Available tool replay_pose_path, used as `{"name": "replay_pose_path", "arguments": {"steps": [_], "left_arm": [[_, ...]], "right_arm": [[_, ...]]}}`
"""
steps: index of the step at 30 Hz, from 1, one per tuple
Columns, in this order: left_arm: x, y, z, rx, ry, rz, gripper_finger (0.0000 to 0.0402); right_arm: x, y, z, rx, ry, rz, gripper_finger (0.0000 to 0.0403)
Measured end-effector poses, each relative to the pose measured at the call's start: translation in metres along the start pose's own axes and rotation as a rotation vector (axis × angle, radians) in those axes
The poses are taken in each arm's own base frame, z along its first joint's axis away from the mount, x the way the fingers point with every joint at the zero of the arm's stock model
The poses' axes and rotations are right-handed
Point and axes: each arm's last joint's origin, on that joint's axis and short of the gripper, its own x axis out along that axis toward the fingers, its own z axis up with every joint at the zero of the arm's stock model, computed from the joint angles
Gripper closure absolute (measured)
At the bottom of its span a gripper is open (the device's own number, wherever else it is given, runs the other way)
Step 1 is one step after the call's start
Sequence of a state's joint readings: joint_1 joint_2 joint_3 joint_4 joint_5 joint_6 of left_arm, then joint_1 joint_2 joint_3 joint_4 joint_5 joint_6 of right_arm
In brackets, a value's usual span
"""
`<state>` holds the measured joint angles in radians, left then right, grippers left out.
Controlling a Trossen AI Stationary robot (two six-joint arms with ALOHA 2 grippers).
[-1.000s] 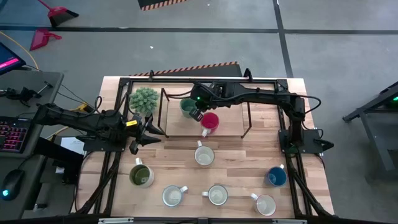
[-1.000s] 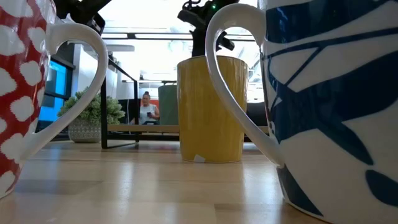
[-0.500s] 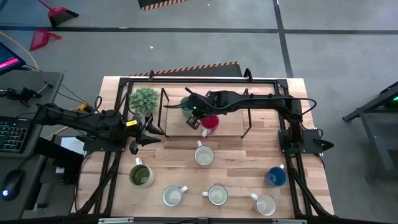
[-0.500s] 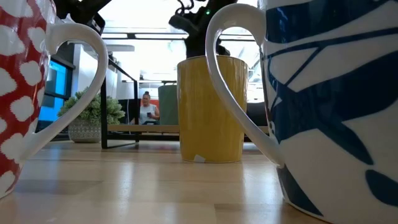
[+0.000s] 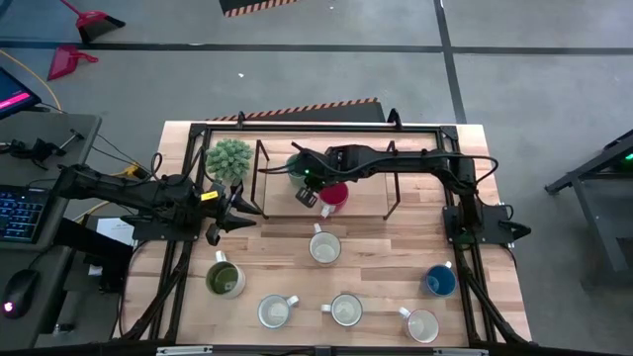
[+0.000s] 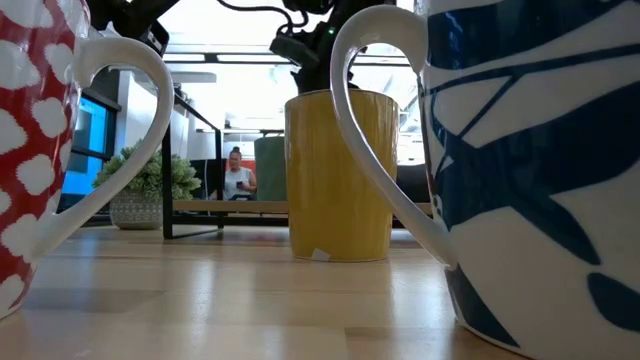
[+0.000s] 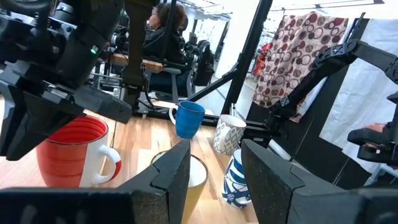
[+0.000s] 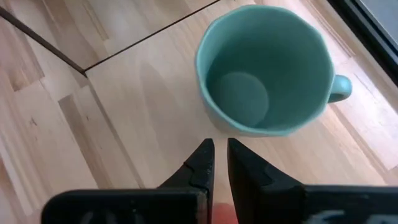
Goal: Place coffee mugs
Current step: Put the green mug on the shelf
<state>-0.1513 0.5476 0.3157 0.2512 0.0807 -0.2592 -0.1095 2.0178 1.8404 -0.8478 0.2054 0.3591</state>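
**Two mugs on the shelf, six still waiting**

Two mugs are sitting on the shelf (image 5: 391,203) at the back of the table (image 5: 178,138): the teal mug (image 5: 297,170) and the red mug (image 5: 334,194). They are standing just beside each other, next to the plant (image 5: 228,158). That part of the job looks done.

Six mugs are still waiting on the front of the table. The cream mug (image 5: 324,247) is standing nearest the shelf. The olive mug (image 5: 224,279) is sitting to the left. Three white mugs (image 5: 274,312) are lining up along the front edge, and the blue mug (image 5: 439,281) is standing on the right. So the job looks about a quarter done.

The right gripper (image 5: 308,186) is hanging over the shelf, right by the teal mug. Its fingers (image 8: 200,162) are pressed almost together, and they are not holding anything.

The left gripper (image 5: 240,210) is waiting at the left end of the shelf. Its fingers (image 7: 171,171) are spread apart with nothing between them.

Counting it all: eight mugs, made of one teal, one red, one olive, one blue and four white or cream. There is one plant, one shelf and two grippers.
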Motion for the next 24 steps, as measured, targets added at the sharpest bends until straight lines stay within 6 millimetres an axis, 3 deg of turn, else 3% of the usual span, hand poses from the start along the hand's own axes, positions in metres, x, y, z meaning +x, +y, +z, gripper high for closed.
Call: {"name": "replay_pose_path", "arguments": {"steps": [12, 24], "left_arm": [[0.000, 0.000, 0.000, 0.000, 0.000, 0.001, 0.0271], [0.000, 0.000, 0.000, 0.000, 0.000, 0.001, 0.0271]], "right_arm": [[0.001, -0.004, 0.000, -0.057, 0.029, 0.030, 0.0380], [0.020, -0.006, -0.001, -0.042, 0.031, -0.008, 0.0380]]}}
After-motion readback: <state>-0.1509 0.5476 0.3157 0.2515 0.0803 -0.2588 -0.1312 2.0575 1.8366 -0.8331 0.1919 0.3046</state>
